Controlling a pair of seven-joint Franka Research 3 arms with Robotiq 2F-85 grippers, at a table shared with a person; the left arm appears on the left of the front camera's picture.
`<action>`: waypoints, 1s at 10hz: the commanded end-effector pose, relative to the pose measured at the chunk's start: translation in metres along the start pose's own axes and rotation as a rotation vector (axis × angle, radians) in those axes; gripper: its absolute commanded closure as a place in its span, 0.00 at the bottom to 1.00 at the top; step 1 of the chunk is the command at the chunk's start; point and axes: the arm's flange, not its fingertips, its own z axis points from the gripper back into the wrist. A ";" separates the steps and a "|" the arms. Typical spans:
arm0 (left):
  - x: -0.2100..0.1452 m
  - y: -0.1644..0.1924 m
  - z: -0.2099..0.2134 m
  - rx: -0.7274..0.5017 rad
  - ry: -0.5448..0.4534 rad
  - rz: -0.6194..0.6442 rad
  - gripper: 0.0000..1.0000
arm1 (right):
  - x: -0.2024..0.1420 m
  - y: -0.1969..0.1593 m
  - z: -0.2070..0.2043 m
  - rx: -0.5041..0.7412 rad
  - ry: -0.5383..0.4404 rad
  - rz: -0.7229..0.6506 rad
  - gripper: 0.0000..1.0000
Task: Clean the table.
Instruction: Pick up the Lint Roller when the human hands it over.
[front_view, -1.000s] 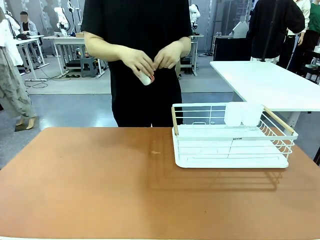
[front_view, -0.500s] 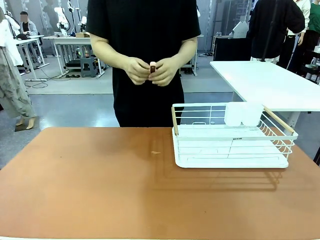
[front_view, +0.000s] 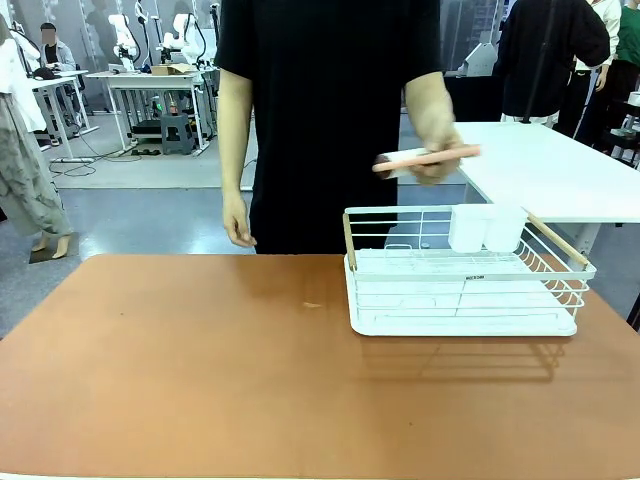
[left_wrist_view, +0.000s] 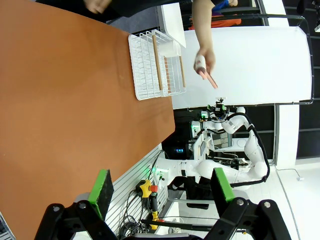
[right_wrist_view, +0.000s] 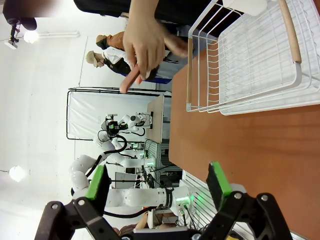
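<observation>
The table (front_view: 200, 370) has a smooth reddish-brown top, and a small pale speck (front_view: 312, 305) lies on it near the middle. A person in black stands at the far edge. One hand (front_view: 432, 140) holds a slim pink and white item (front_view: 428, 156) above the white wire rack (front_view: 460, 290); the other hand (front_view: 238, 225) hangs empty by the table edge. My left gripper (left_wrist_view: 162, 187) hovers open over the table (left_wrist_view: 65, 100), far from the rack (left_wrist_view: 157, 62). My right gripper (right_wrist_view: 157, 182) is open too, above the table (right_wrist_view: 250, 145) near the rack (right_wrist_view: 250, 60).
The rack has wooden handles and a white cup-like holder (front_view: 485, 228) at its back. A white-topped table (front_view: 540, 165) stands behind on the right. Other people and desks stand farther back.
The person has shifted right and parted the hands. One hand carried the pink item out over the rack; the other dropped to the side.
</observation>
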 end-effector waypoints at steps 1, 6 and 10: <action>-0.004 -0.002 0.001 -0.006 -0.006 -0.011 0.00 | -0.002 0.004 0.000 0.006 -0.001 -0.002 0.00; -0.004 -0.002 0.001 -0.006 -0.006 -0.011 0.00 | -0.002 0.004 0.000 0.006 -0.001 -0.002 0.00; -0.004 -0.002 0.001 -0.006 -0.006 -0.011 0.00 | -0.002 0.004 0.000 0.006 -0.001 -0.002 0.00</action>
